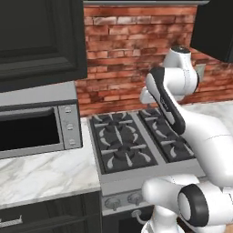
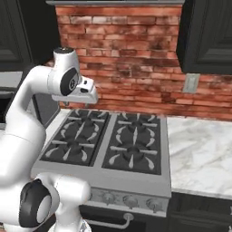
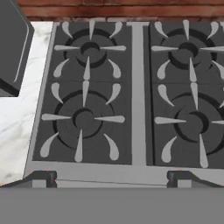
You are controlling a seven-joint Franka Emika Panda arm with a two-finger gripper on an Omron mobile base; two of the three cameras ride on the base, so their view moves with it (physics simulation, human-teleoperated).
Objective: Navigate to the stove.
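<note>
Brick wall (image 2: 131, 54) and marble counter (image 2: 199, 149) frame the scene. Gripper (image 3: 111, 177) at the bottom of the hand view: tips wide apart, holding nothing, looking down on the burner grates. Stove (image 1: 132, 145) fills the centre of both base views, knobs (image 2: 130, 200) at the lower edge, microwave (image 1: 36, 123) at the left. Judged: base stands right before the stove, navigation all but done. Arm folded upward, hand high over the burners.

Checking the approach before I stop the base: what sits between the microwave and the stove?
Only a bare strip of marble counter lies between the microwave and the stove, as seen in the left base view.
</note>
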